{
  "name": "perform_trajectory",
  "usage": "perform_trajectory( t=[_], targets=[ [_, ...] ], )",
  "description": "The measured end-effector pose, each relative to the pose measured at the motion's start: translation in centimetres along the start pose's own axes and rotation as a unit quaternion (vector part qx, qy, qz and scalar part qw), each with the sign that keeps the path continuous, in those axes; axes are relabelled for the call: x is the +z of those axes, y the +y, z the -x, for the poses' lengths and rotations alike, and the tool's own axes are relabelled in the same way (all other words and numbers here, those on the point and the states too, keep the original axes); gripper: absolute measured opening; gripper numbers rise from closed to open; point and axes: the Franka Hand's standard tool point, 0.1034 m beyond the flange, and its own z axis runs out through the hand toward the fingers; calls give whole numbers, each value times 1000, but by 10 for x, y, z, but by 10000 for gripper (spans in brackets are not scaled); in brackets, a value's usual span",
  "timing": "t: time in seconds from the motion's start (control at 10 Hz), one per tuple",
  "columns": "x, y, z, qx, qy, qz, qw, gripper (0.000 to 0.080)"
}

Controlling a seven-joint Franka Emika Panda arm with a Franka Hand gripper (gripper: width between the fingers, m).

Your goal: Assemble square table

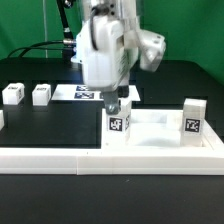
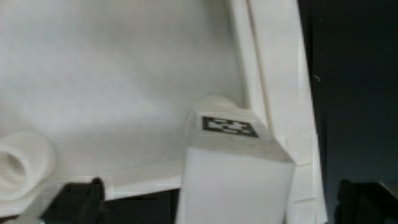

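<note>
The square table's white slab (image 1: 158,132) lies at the exterior view's right, recessed face up. A white block leg with a tag (image 1: 118,123) stands on its near left corner. A second tagged leg (image 1: 193,117) stands at its right corner. My gripper (image 1: 118,101) hangs straight over the first leg. In the wrist view the slab's face (image 2: 125,90) and rim (image 2: 270,60) fill the frame. That leg (image 2: 233,160) stands between my two dark fingertips (image 2: 80,200), with a gap on each side. The gripper (image 2: 222,202) is open. A round white shape (image 2: 22,165) shows at the frame's edge.
Two loose tagged legs (image 1: 12,93) (image 1: 41,94) lie at the exterior view's left on the black table. The marker board (image 1: 84,93) lies behind the arm. A long white border bar (image 1: 90,157) runs along the front, and another white piece (image 1: 1,118) shows at the left edge.
</note>
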Motion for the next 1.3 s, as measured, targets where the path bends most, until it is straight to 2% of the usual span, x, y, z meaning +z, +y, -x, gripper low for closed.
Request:
perform_trajectory(
  t=[0.1, 0.4, 0.5, 0.6, 0.7, 0.8, 0.9, 1.0, 1.3],
  targets=[
    [-1, 2, 1, -66, -1, 0, 998, 648],
    [0, 2, 0, -149, 0, 1, 989, 648],
    [0, 2, 0, -203, 0, 1, 979, 648],
    [-5, -2, 3, -304, 5, -10, 953, 648],
    [-6, 2, 8, -405, 7, -13, 914, 648],
    [-5, 8, 11, -538, 5, -7, 843, 648],
    [-2, 8, 7, -532, 13, -21, 846, 648],
    [-2, 9, 5, -574, 17, -15, 818, 648],
    [-1, 10, 1, -667, 23, -8, 745, 648]
  ],
)
